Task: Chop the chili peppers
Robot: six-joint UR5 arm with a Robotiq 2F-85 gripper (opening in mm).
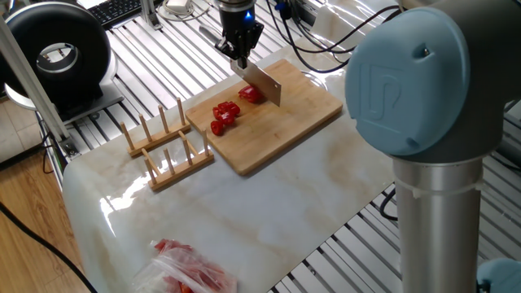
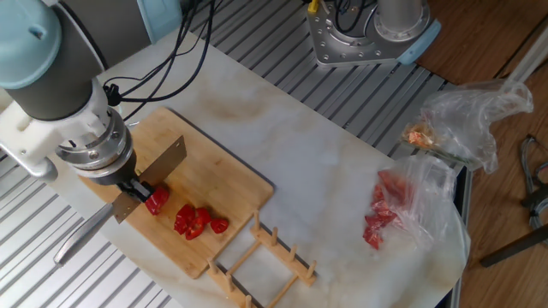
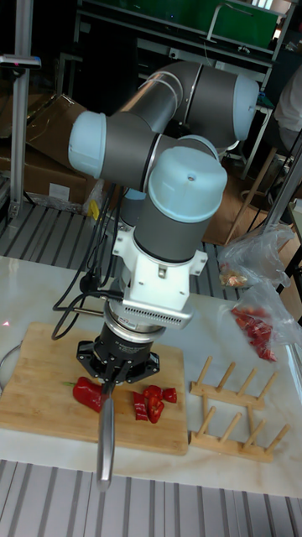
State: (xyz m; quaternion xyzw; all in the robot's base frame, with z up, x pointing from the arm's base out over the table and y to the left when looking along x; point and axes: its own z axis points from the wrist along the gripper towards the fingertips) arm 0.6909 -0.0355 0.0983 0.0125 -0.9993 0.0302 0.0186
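The black 2-finger pincer (image 1: 239,55) pinches a steel knife (image 1: 262,84) whose blade rests beside the glossy red chili peppers (image 2: 188,218) on the bamboo cutting board (image 1: 305,110).

from where i stand the knife's (image 3: 105,436) handle shows behind the claw, and the grip itself can be made out at the top of the blade. the blade covers part of the uncut chili pepper (image 2: 157,202), and the plastic bag (image 1: 192,271) runs off the bottom edge.
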